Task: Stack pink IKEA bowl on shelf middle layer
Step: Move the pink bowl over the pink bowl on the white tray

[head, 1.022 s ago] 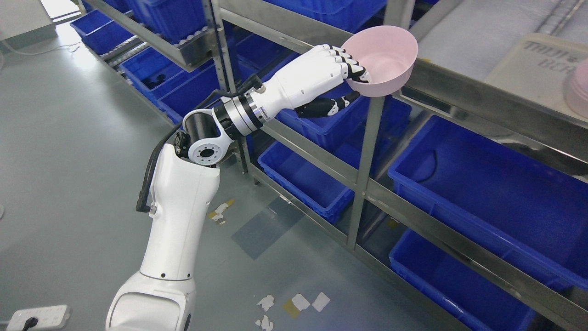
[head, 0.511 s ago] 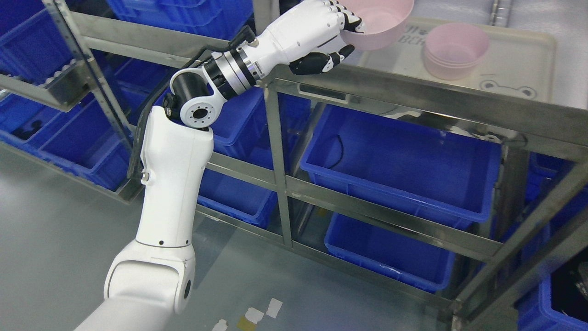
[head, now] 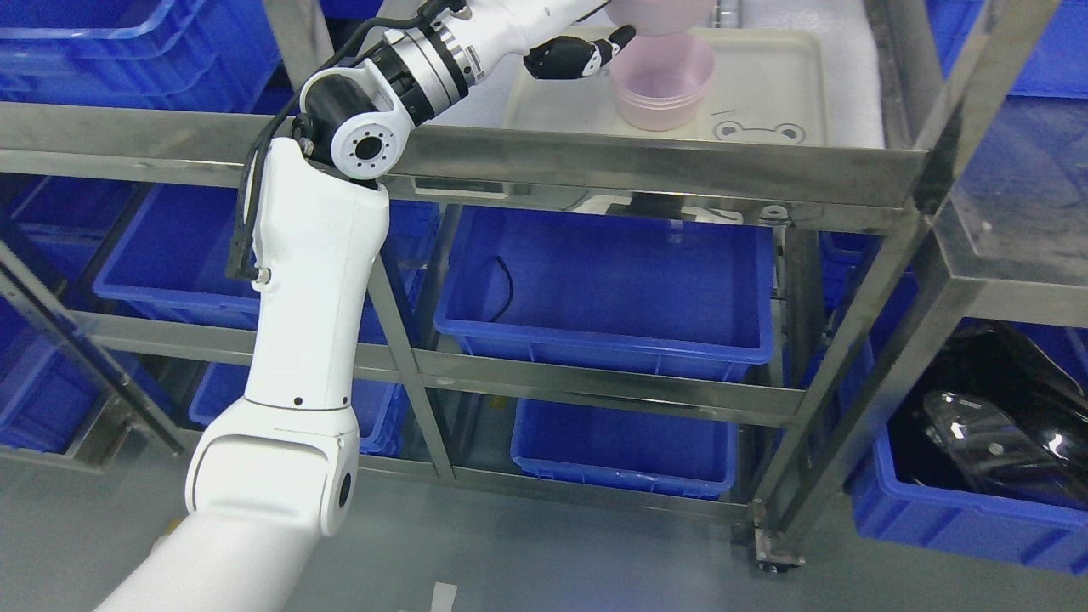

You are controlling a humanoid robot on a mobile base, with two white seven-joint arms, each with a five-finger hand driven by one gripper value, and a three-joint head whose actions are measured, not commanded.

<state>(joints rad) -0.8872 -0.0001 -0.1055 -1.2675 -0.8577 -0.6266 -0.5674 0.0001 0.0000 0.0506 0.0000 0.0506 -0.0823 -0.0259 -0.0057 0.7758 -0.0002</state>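
A white robot arm reaches up from the lower left to a steel shelf [head: 646, 166]. The left robot hand [head: 586, 38] is mostly cut off by the top edge; its dark thumb curls under a pink bowl [head: 659, 13], so it appears to be gripping the bowl. The bowl hangs just above a stack of pink bowls [head: 663, 85], seemingly lined up to drop in and nest. The stack sits on a pale tray [head: 765, 85] on that shelf level. Below, a blue bin [head: 595, 340] holds only a thin dark cable. A lower blue bin [head: 620, 459] shows nothing inside. At right, another bin holds dark, glossy plastic. The right arm is out of view.
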